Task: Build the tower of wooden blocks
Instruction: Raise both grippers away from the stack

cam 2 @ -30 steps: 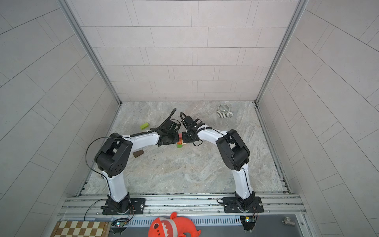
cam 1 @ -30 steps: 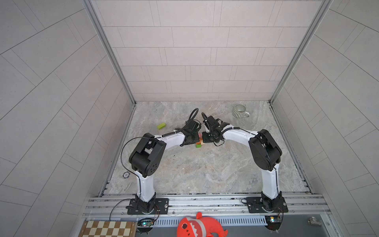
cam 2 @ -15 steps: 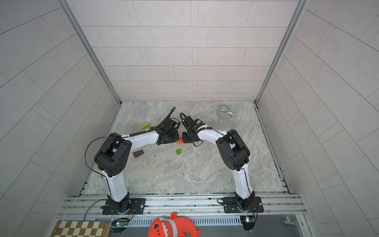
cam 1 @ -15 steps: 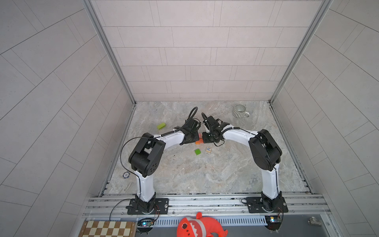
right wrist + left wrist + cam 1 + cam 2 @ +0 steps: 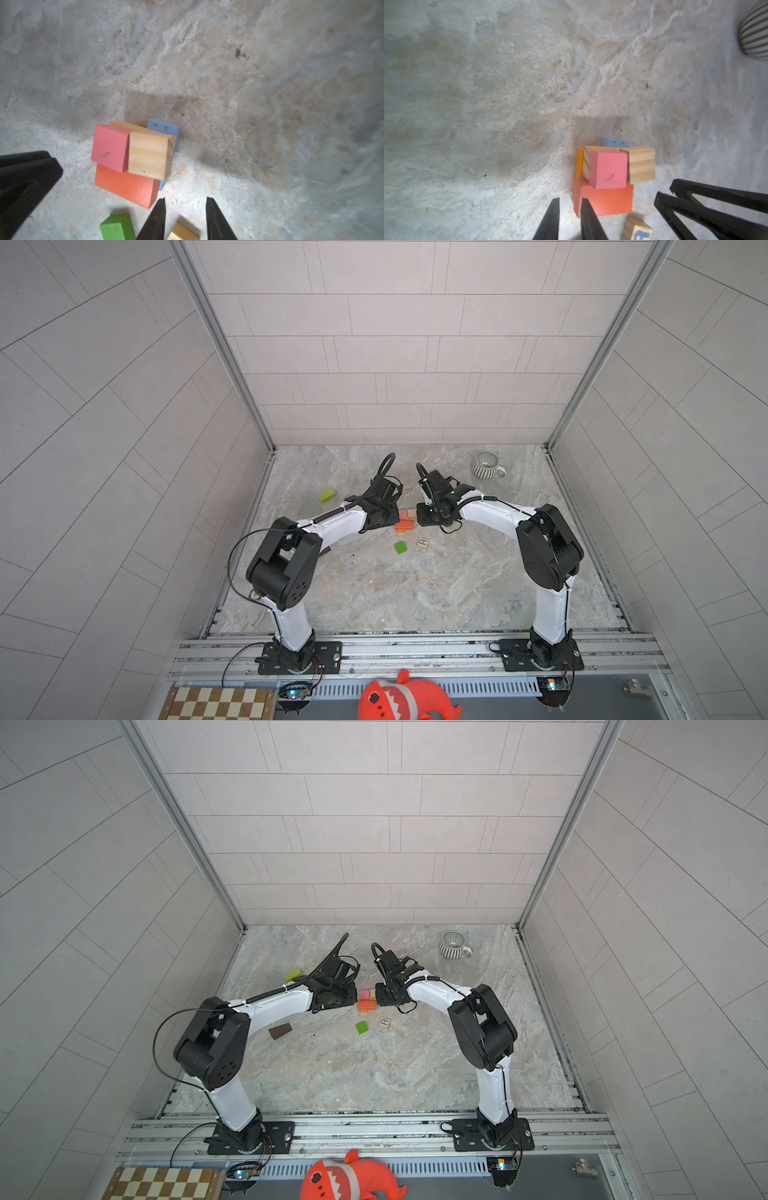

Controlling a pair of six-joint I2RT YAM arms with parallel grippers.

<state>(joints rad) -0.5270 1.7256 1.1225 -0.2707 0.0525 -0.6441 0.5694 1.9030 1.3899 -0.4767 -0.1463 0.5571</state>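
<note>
A small pile stands mid-table: a pink block (image 5: 608, 169) and a tan block (image 5: 641, 164) rest on an orange block (image 5: 606, 200), with a blue block (image 5: 164, 127) underneath. My left gripper (image 5: 570, 202) is open a little at the orange block's corner, holding nothing. My right gripper (image 5: 185, 200) is open on the pile's other side, over bare table. A green cube (image 5: 400, 547) and a lettered block (image 5: 422, 543) lie loose in front of the pile. A long green block (image 5: 327, 494) and a dark brown block (image 5: 279, 1031) lie to the left.
A grey-and-white striped mug (image 5: 486, 465) stands at the back right. Tiled walls close in the marble table (image 5: 415, 593) on three sides. A metal rail (image 5: 415, 649) with both arm bases runs along the front edge.
The green cube and lettered block dropped from between the grippers onto the table in front. Both grippers, shut a second ago, have opened beside the pile.
</note>
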